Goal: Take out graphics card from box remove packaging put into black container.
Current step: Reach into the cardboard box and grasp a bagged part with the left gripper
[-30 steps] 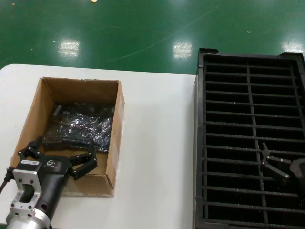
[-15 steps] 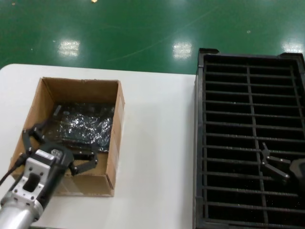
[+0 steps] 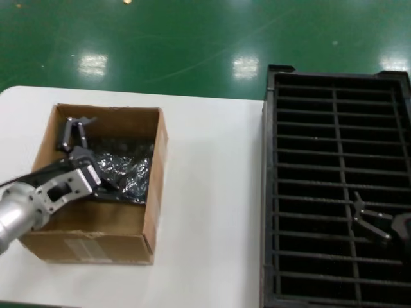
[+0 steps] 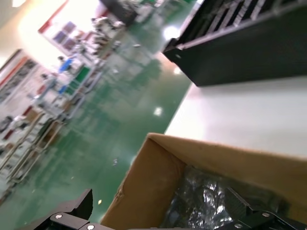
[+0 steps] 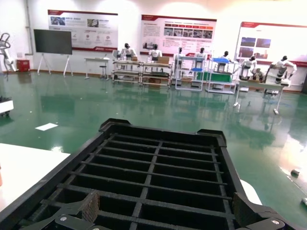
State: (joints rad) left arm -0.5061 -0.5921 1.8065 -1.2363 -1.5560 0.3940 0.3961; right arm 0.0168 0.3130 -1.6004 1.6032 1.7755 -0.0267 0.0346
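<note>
Your left claw (image 3: 76, 126) hangs spread wide over the box (image 3: 149, 192), above the bagged graphics card (image 3: 122, 172) on its floor, so descend and pinch next, while your right claw (image 3: 371, 221) waits, splayed, over the black container (image 3: 334, 96).

Head camera looks down on box (image 3: 96, 186) and black container (image 3: 337, 186); wrist cameras view each closely.

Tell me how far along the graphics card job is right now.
Nothing looks finished: the shiny bagged bundles lie inside the box, and the black container's visible slots hold no card. In hand: the open left gripper hovers over the box. The right gripper hangs open over the container. Lifting out, unwrapping and slotting remain.
</note>
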